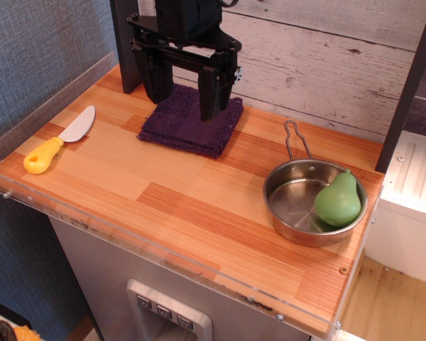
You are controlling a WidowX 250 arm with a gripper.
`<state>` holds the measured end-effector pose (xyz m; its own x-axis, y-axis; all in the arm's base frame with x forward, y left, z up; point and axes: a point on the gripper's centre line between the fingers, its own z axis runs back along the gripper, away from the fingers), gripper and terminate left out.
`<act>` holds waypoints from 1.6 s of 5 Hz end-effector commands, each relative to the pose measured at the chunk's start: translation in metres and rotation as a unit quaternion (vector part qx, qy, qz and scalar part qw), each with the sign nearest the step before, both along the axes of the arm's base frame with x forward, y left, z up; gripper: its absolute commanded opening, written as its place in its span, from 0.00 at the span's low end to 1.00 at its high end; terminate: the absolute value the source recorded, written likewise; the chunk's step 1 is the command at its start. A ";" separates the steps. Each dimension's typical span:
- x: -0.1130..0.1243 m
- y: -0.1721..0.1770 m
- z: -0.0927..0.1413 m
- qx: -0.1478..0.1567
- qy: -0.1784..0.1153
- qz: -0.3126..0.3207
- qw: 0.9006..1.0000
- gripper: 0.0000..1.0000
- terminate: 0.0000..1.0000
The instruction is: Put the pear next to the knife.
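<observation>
Task not yet begun, in my judgement. The smooth light-green plastic pear (339, 200) lies in the round steel pan (291, 213) at right, well apart from the yellow-handled, grey-bladed toy knife (59, 141) at left. My black gripper (181, 89) hangs spread and empty above the purple cloth (192, 128).

No readable text anywhere.
The pear (337, 200), the knife (57, 142), the pan (287, 186) and the wooden table (177, 192) bore no lettering, brand or number (the near front panel's buttons (163, 310) were too small to read).
</observation>
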<state>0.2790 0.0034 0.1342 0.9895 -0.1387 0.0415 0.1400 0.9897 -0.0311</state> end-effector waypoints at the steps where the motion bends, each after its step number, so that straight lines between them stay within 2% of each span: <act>1: 0.000 0.000 0.000 0.000 0.000 0.000 1.000 1.00 0.00; 2: 0.009 -0.023 -0.006 0.023 0.001 -0.019 1.000 1.00 0.00; 3: 0.016 -0.061 -0.012 0.028 0.002 -0.061 0.998 1.00 0.00; 4: 0.018 -0.105 -0.023 0.020 0.004 -0.123 0.992 1.00 0.00; 5: 0.023 -0.131 -0.042 0.010 -0.003 -0.141 0.990 1.00 0.00; 6: 0.028 -0.142 -0.061 -0.002 -0.017 -0.123 0.992 1.00 0.00; 7: 0.031 -0.141 -0.077 0.014 -0.030 -0.114 0.993 1.00 0.00; 8: 0.037 -0.133 -0.084 0.023 -0.039 -0.111 0.993 1.00 0.00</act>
<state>0.3156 -0.1307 0.0405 0.9300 -0.3591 0.0786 0.3576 0.9333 0.0331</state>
